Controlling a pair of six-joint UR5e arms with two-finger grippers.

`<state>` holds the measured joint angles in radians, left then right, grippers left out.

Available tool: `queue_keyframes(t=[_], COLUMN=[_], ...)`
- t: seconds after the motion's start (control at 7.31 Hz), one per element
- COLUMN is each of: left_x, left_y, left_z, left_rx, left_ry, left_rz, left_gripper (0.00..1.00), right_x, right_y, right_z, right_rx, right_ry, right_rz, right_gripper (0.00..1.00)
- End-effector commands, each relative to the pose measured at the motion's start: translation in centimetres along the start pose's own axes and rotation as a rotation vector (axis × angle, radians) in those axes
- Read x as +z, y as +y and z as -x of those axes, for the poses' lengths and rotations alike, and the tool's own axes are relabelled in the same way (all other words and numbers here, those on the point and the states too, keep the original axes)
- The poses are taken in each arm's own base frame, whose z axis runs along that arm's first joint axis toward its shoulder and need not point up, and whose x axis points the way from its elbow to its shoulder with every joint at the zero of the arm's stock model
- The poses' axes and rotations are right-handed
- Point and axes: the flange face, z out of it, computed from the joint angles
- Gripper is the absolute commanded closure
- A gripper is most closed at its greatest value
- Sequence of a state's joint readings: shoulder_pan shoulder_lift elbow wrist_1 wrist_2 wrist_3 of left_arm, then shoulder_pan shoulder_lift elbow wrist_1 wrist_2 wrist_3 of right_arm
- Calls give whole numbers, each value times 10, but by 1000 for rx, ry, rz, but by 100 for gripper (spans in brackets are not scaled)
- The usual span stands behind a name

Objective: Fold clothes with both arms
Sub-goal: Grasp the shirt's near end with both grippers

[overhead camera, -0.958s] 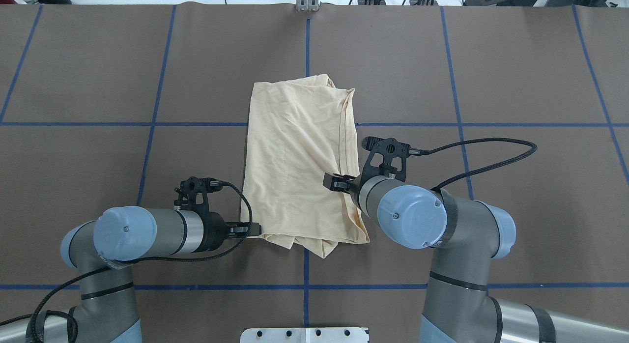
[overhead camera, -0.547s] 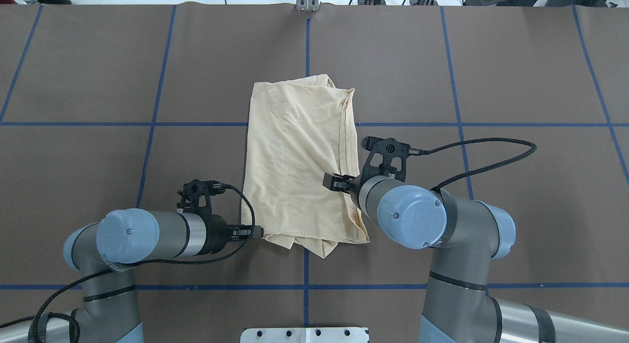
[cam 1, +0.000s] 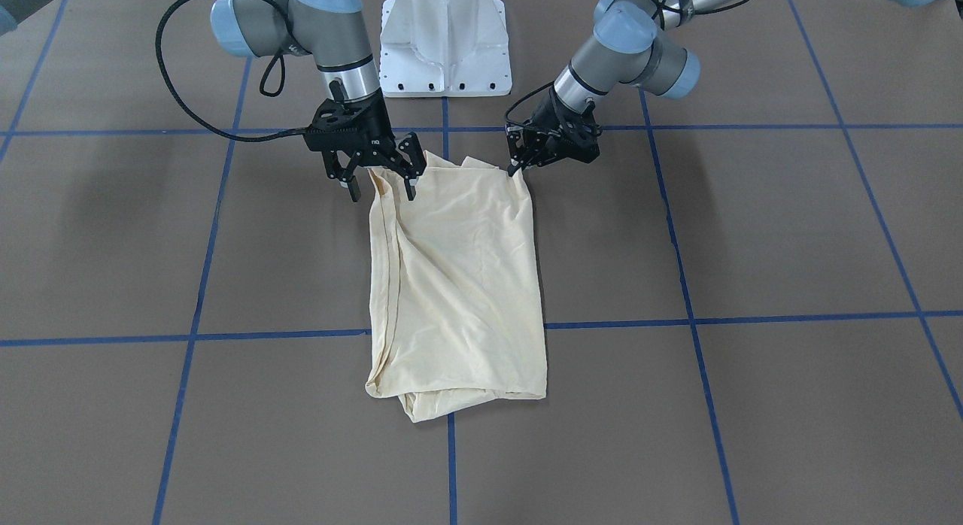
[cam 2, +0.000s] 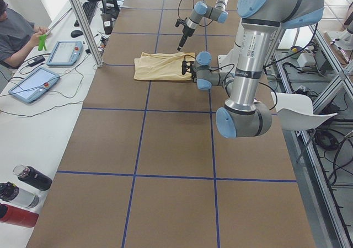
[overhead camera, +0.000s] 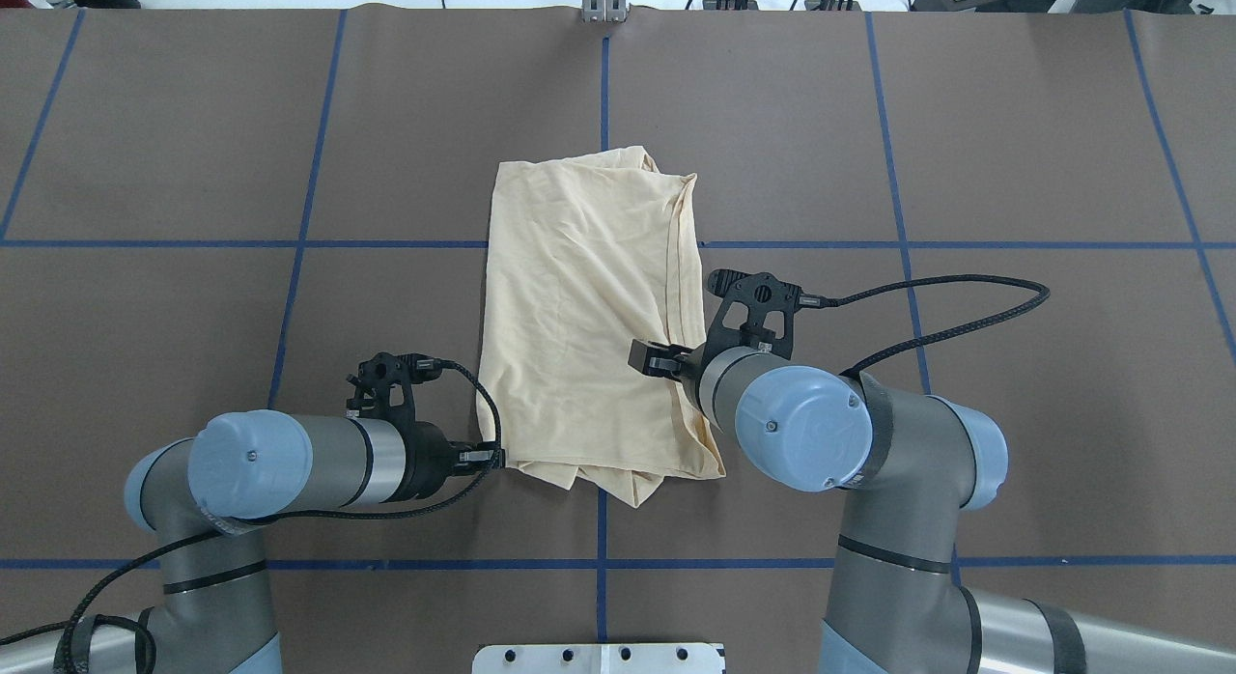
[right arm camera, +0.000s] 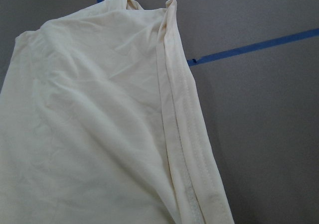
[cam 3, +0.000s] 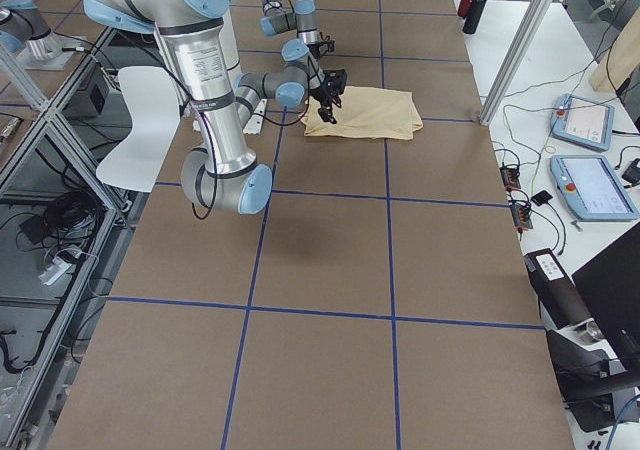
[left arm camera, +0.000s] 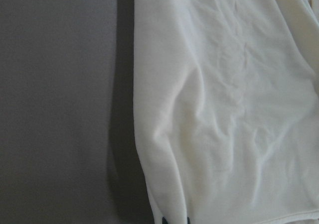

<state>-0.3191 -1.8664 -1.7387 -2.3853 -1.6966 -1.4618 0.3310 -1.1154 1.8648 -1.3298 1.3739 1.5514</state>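
The cream-yellow shirt lies folded into a long strip at the table's middle, plain side up, with no print in view; it also shows in the overhead view. My left gripper sits low at the shirt's near left corner, its fingers together on the cloth edge. The left wrist view shows two dark fingertips close together over the shirt. My right gripper is open above the shirt's near right edge, one finger on each side of the hem. The right wrist view shows that hem.
The brown table carries blue tape grid lines. The white pedestal base stands on the near side of the shirt. In the exterior left view, the operators' table at the far side holds tablets, bottles and a metal post.
My left gripper stayed at the shirt's near corner and closed its fingers. My right arm shifted slightly left and stayed open over the hem.
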Motion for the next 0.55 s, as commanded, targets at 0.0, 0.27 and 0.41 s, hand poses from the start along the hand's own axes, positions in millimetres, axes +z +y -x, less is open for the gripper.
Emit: queue_keyframes(t=[0.0, 0.27, 0.41], left_x=[-2, -3, -3], left_y=[0, 0, 0], left_z=[-2, -3, -3], left_rx=[-1, -2, -2], left_ry=[6, 7, 7], left_rz=[-1, -2, -4], left_gripper=[100, 100, 100], right_x=[2, 3, 6], right_y=[20, 56, 72], right_z=[1, 8, 10], right_rx=[142, 228, 236], right_ry=[13, 66, 69], right_rz=[25, 48, 36], right_gripper=[5, 6, 6])
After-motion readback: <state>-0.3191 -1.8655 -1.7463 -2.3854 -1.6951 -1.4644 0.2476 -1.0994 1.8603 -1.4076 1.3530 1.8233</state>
